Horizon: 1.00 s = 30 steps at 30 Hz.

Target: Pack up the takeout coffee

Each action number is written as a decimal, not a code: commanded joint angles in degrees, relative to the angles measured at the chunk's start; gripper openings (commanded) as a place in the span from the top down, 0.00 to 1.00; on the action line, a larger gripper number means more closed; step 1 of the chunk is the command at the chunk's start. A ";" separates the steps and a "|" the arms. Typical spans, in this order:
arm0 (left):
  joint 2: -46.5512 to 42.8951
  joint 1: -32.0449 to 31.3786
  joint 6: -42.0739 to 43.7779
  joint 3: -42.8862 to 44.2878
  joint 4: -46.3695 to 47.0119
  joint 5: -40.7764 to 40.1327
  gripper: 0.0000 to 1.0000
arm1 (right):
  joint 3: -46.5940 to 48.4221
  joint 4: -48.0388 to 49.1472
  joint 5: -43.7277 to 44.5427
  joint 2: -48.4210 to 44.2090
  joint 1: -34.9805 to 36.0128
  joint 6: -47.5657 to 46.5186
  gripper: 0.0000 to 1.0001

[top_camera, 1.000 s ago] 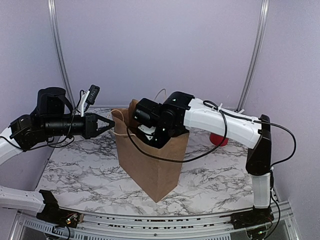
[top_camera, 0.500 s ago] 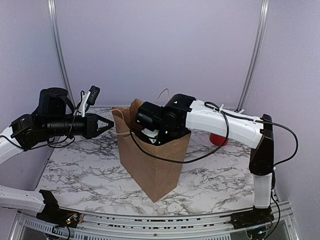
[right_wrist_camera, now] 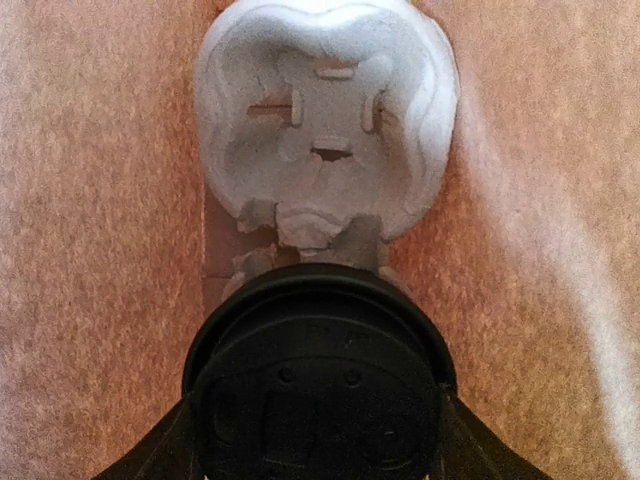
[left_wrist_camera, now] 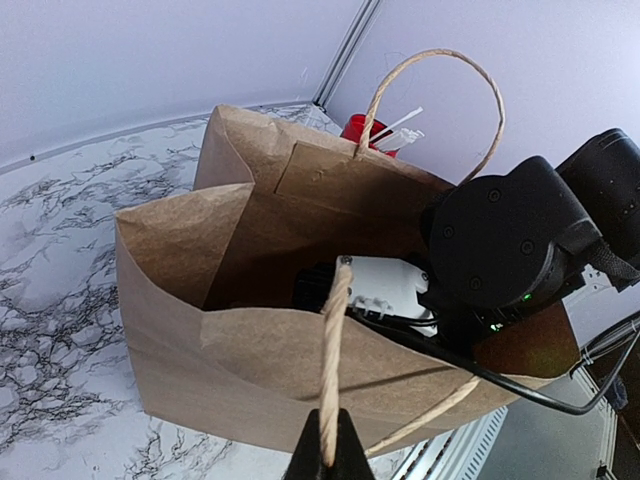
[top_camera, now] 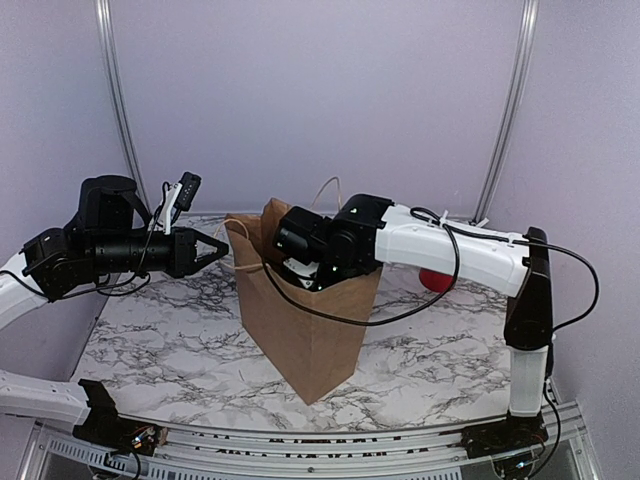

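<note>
The brown paper bag (top_camera: 312,325) stands upright at the table's middle. My left gripper (left_wrist_camera: 325,455) is shut on the bag's near twine handle (left_wrist_camera: 335,340) and holds it up to the left, so the mouth gapes. My right gripper (right_wrist_camera: 318,440) reaches down inside the bag (right_wrist_camera: 90,200). The takeout coffee's round black lid (right_wrist_camera: 318,370) sits between its fingers (right_wrist_camera: 150,455), which press against both sides of it. The cup's body is hidden under the lid. Below lies a white moulded pulp holder (right_wrist_camera: 325,120) on the bag's floor.
A red cup with white sticks (left_wrist_camera: 362,128) stands behind the bag, at the back right (top_camera: 437,279). The right arm's black cable (left_wrist_camera: 520,385) drapes over the bag's near rim. The bag's far handle (left_wrist_camera: 440,70) arches above the mouth.
My right wrist has sunk a little in the bag's mouth. The left arm and the handle it holds have stayed put.
</note>
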 commanded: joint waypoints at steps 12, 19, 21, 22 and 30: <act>-0.59 -0.13 0.74 1.73 -1.41 -0.87 1.00 | -2.12 1.03 -1.93 2.41 0.19 0.50 0.48; -0.40 -0.13 0.83 1.98 -1.40 -0.90 1.00 | 2.97 -2.10 0.17 2.63 0.17 0.14 0.29; -0.31 -0.13 0.83 2.02 -1.35 -0.96 1.00 | 4.15 -2.90 0.83 2.48 0.28 0.13 0.23; -0.38 -0.13 0.83 2.00 -1.39 -1.03 1.00 | 4.89 -3.03 1.08 2.34 0.34 0.11 0.21; -0.13 -0.13 0.90 2.35 -1.39 -1.36 1.00 | 8.07 -3.33 2.08 1.32 0.45 0.37 0.02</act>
